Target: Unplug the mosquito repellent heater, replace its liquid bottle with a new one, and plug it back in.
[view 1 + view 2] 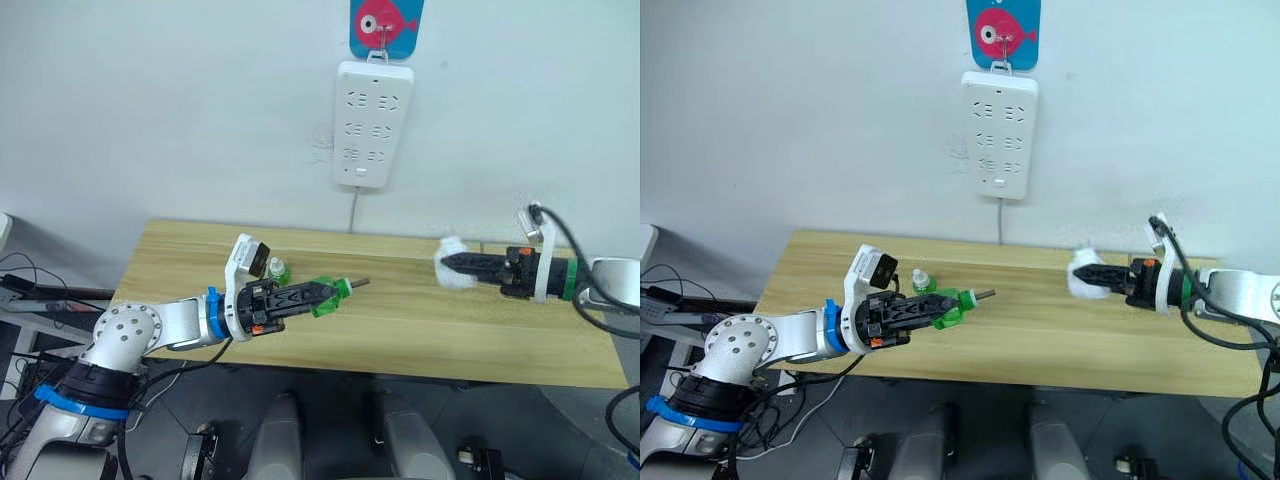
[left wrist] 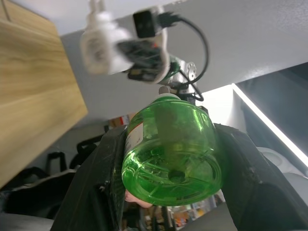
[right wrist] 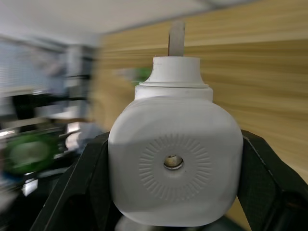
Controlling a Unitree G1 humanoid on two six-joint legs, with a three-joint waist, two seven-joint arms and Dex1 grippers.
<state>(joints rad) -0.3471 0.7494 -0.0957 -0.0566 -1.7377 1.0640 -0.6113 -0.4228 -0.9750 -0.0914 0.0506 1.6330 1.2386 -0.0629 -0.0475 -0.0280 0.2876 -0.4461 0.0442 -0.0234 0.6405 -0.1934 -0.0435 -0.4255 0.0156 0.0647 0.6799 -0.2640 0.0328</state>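
My left gripper (image 1: 320, 293) is shut on the liquid bottle (image 1: 332, 302), a green bottle held sideways above the table's front left, its dark wick rod (image 1: 358, 283) pointing right. The left wrist view shows that bottle (image 2: 171, 149) clamped between both fingers. The new one (image 1: 277, 268), green with a white cap, stands upright on the table just behind the left gripper. My right gripper (image 1: 448, 263) is shut on the mosquito repellent heater (image 1: 453, 247), held over the table's right side, away from the wall. The right wrist view shows the heater (image 3: 175, 161) with its round opening facing the camera.
A long white power strip (image 1: 372, 125) hangs on the wall under a blue and pink fish hook (image 1: 385, 25), its cord dropping behind the wooden table (image 1: 420, 335). Cables lie on the floor at the left.
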